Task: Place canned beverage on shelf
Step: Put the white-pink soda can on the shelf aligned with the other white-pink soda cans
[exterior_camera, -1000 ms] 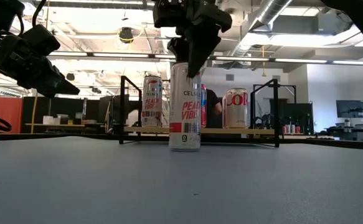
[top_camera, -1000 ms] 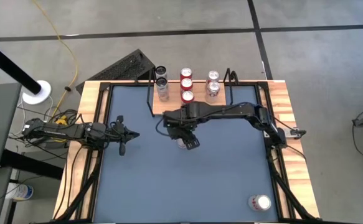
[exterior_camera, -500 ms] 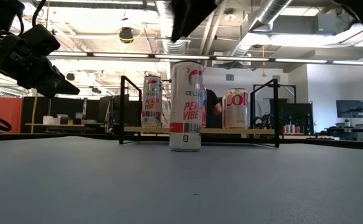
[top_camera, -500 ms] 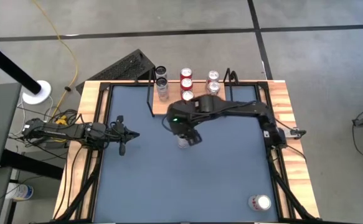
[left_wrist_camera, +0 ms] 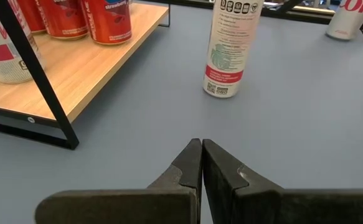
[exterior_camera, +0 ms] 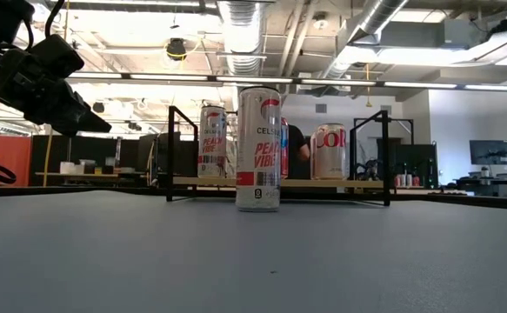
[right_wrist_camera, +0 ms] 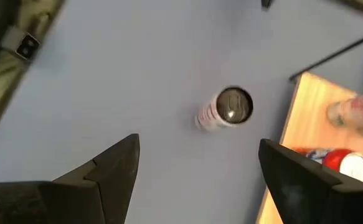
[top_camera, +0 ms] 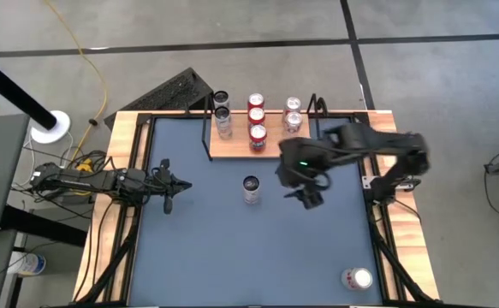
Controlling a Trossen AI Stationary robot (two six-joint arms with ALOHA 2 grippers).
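Both fingers of the right claw stand wide apart, empty, beside the upright can.

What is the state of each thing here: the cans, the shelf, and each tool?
Tall can: upright on the table, free, in front of the shelf.
Shelf: holds seven upright cans in three rows, three in the middle row and two in each other.
Corner can: upright, alone at the table's near right corner.
Right tool: open, empty, above the table to the right of the tall can.
Left tool: shut, empty, at the table's left side.
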